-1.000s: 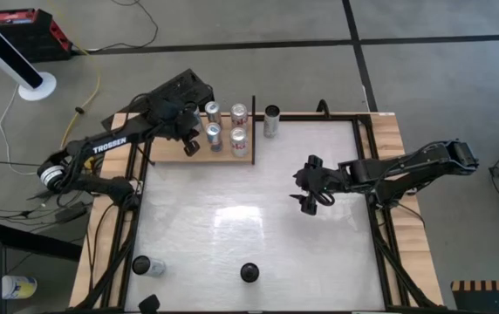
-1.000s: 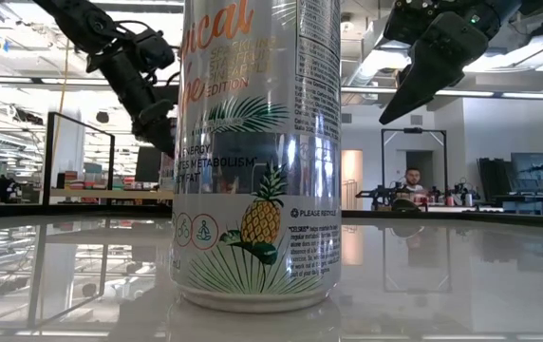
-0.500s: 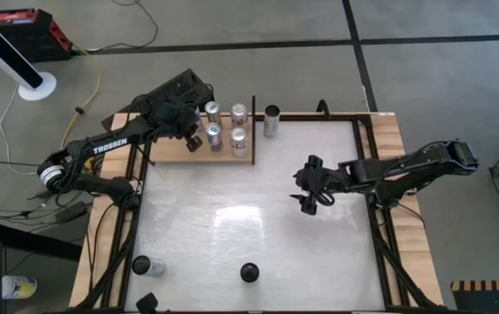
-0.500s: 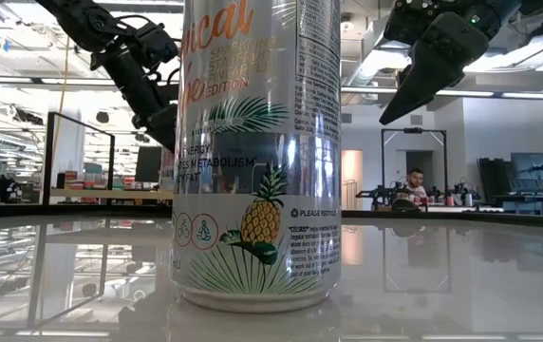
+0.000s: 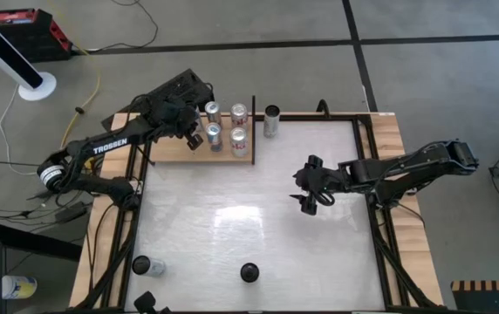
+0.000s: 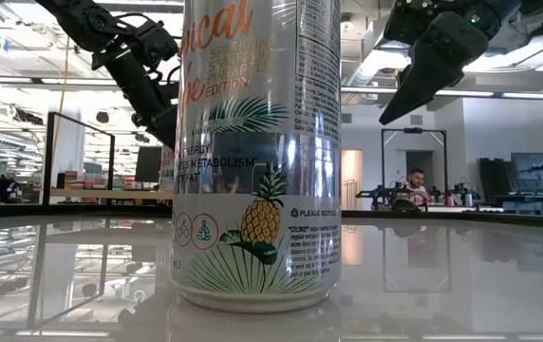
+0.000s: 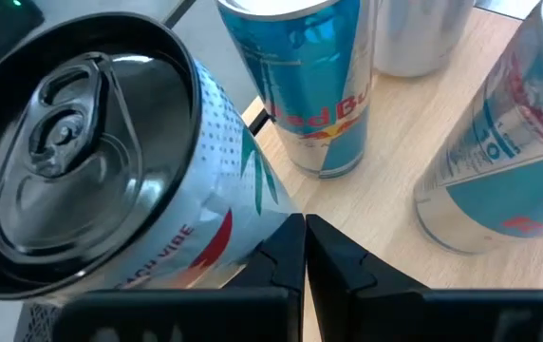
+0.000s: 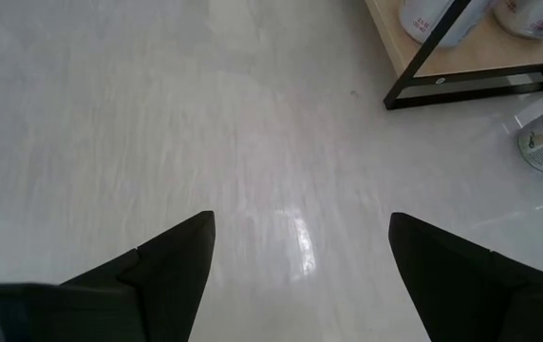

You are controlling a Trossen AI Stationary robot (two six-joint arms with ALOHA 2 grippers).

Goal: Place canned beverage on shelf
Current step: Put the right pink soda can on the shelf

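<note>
The pale wooden shelf point(image 5: 169, 153) lies at the table's far left, with a thin black upright point(image 5: 253, 131) at its right edge. Several cans stand on it, among them two blue ones point(image 7: 314, 85) point(image 7: 509, 161). My left gripper point(image 7: 305, 249) is shut, low over the shelf's left part, beside a silver can point(image 7: 101, 161) that stands upright. My right gripper point(image 5: 306, 190) hangs open above the table's middle right, nothing between its fingers point(image 8: 172, 261). My left gripper is shut, and the outer side of one finger point(image 7: 276, 252) lies against the silver can's lower side wall point(image 7: 238, 223). The fingers slant down from the table's left. The can is upright; its base is hidden behind the fingers.
A silver can point(image 5: 271, 120) stands on the white table just right of the shelf's upright. Two more cans point(image 5: 249, 272) point(image 5: 145, 266) sit near the front edge; one fills the low view point(image 6: 257, 152). The table's middle is bare.
My left gripper has turned at the wrist and tipped a little upward beside the silver can, staying over the same part of the shelf and staying shut. My right arm has kept still.
</note>
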